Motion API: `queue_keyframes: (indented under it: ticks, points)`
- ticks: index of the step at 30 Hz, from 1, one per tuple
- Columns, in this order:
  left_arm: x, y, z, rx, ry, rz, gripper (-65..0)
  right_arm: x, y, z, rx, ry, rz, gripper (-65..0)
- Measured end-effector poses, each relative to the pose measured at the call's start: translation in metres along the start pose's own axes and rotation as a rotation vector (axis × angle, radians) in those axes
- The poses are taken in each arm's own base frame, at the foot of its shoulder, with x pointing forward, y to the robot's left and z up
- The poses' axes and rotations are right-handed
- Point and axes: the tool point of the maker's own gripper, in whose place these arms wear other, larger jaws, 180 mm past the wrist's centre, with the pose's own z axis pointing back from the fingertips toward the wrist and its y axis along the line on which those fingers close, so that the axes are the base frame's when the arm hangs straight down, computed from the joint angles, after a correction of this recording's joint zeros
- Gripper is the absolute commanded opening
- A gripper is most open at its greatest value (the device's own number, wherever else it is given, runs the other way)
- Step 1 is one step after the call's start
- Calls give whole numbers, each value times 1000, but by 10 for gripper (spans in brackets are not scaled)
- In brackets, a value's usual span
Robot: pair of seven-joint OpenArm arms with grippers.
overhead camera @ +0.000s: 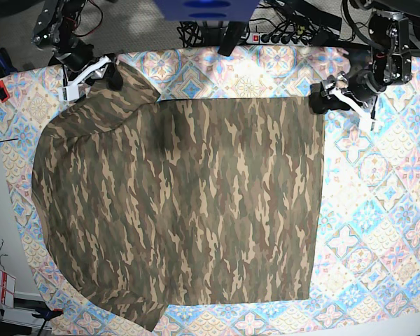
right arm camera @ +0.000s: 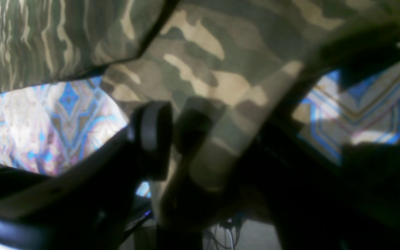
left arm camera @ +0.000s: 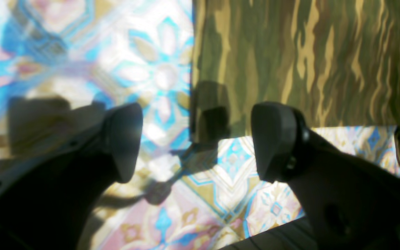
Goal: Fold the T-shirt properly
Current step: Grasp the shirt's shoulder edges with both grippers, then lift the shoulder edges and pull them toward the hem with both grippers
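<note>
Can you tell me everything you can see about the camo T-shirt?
The T-shirt is soft-looking fabric printed in olive, brown and tan streaks. It lies mostly flat on the patterned tablecloth, covering much of it. Its edge nearest the left gripper is straight; the opposite side is rounded and bunched. One corner is lifted toward the right gripper, and a fold of cloth sits between those jaws in the right wrist view. The left gripper's open jaws hover by a corner, holding nothing.
</note>
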Motion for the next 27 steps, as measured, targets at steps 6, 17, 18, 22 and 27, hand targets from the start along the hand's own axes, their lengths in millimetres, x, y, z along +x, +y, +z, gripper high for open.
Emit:
queue_keyframes:
  ticks: [6, 17, 18, 22, 27]
  points:
    - [0, -8, -9, -27, 9, -10, -175, 0, -1, 0, -1, 2, 1, -349]
    - [7, -32, -41, -115, 9, -8, -178, 0, 0, 0, -1, 1, 2, -350]
    - [6, -35, -45, -132, 4, -2, -178, 0, 0, 0, -1, 0, 2, -350]
    - [0, -50, -56, -175, 30, -8, -180, -2, -1, 1, -3, 0, -2, -351]
    - [0, -51, -58, -170, 19, -9, -281, -1, 0, 5, -15, 14, 21, -399]
